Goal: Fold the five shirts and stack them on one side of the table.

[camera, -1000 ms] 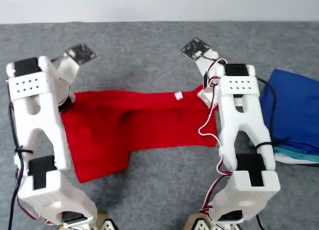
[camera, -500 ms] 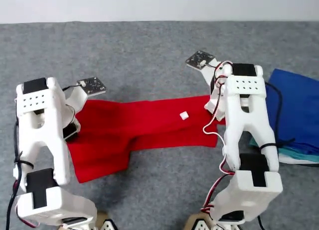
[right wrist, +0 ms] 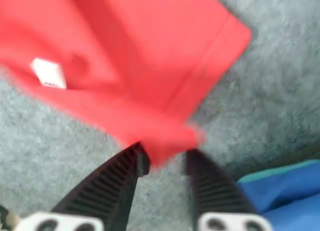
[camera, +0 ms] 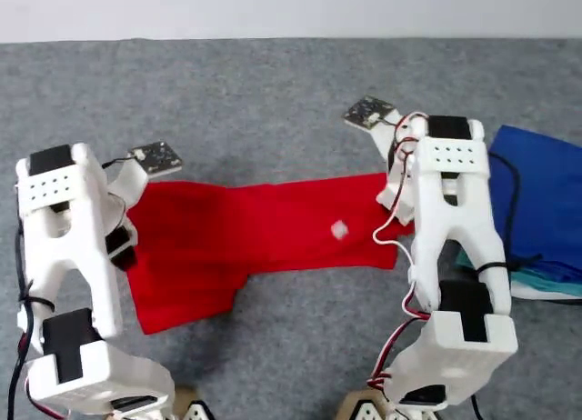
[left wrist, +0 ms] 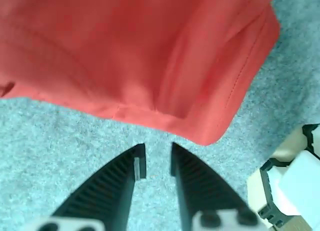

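Note:
A red shirt [camera: 264, 234] lies folded into a long band on the grey table, a white label [camera: 339, 229] on top and one sleeve part sticking out toward the near left. In the left wrist view my left gripper [left wrist: 157, 158] is open with nothing in it, just off the red shirt's [left wrist: 150, 56] hem. My right gripper [right wrist: 165, 163] is open at the other end, and a corner of the red shirt [right wrist: 125, 66] hangs loose between its fingers. The left arm [camera: 64, 229] stands at the shirt's left end, the right arm [camera: 450, 211] at its right end.
A stack of folded shirts, blue on top [camera: 536, 202] with a teal edge [camera: 546, 282] below, lies at the table's right side beside the right arm. Bare grey table [camera: 273, 102] stretches beyond the red shirt.
Both arms drew back toward the near side, bringing the shirt's far edge over onto itself. The shirt is now a narrower band, its label has shifted nearer, and the left gripper has come off the cloth.

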### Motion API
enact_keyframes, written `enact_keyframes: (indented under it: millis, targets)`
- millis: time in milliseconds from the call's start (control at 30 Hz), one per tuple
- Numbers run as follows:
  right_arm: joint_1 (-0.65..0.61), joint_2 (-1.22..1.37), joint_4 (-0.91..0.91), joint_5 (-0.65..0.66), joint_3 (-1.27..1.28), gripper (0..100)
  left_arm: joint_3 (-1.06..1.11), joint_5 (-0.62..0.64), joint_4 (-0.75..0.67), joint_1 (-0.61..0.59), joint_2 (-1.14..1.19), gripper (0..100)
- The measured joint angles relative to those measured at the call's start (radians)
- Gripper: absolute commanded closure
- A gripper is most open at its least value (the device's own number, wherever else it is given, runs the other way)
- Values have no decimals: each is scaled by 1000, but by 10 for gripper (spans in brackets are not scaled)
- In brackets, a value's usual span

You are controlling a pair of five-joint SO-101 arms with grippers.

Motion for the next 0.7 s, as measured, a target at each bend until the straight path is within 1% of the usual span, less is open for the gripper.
enact_keyframes:
  millis: [167,233,333,400,433,500,600,700]
  targets:
    - [8,-71,11,0,-23,700,0,0,0,-38,-8,885]
    - [8,-87,8,0,-28,735,-20,5,0,-40,-8,885]
    - [8,-91,-51,-2,-28,854,-87,95,-11,-40,-8,887]
    - [-5,-89,-117,-29,-28,963,-115,193,-68,-31,-8,919]
    - [-15,-77,-157,-46,-28,998,-117,241,-100,-21,-8,945]
    - [-40,-40,-239,-80,-28,965,-117,331,-158,6,-8,994]
    - [-71,37,-334,-124,-28,964,-109,420,-241,55,15,993]
    - [-100,117,-396,-155,-28,964,-106,506,-304,92,104,993]
